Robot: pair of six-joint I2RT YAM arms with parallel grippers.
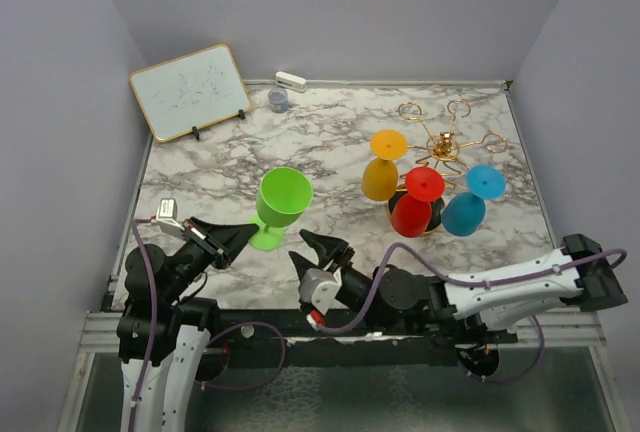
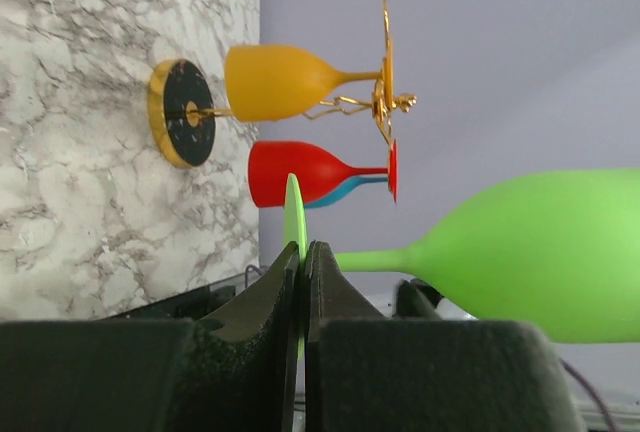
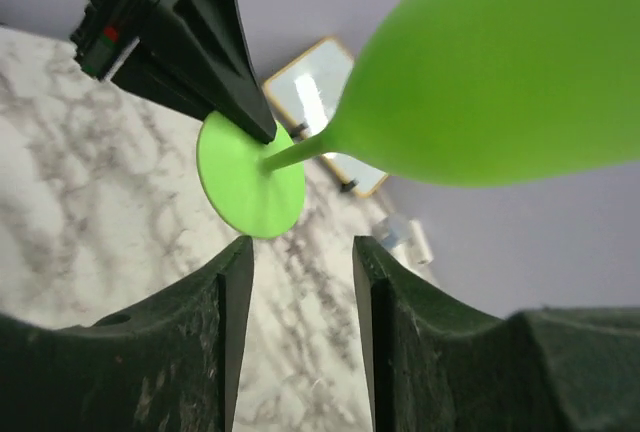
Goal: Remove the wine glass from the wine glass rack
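Note:
A green wine glass is held upright in the air off the rack, left of centre above the marble table. My left gripper is shut on the rim of its round foot; the thin green disc shows pinched between the jaws, and the bowl fills the right of the left wrist view. My right gripper is open just right of the foot, touching nothing. The gold wine glass rack stands at the back right. A yellow, a red and a blue glass hang from it upside down.
A small whiteboard leans at the back left. A little grey cup and a white block sit by the back wall. The rack's black gold-rimmed base rests on the marble. Walls close in left, right and behind.

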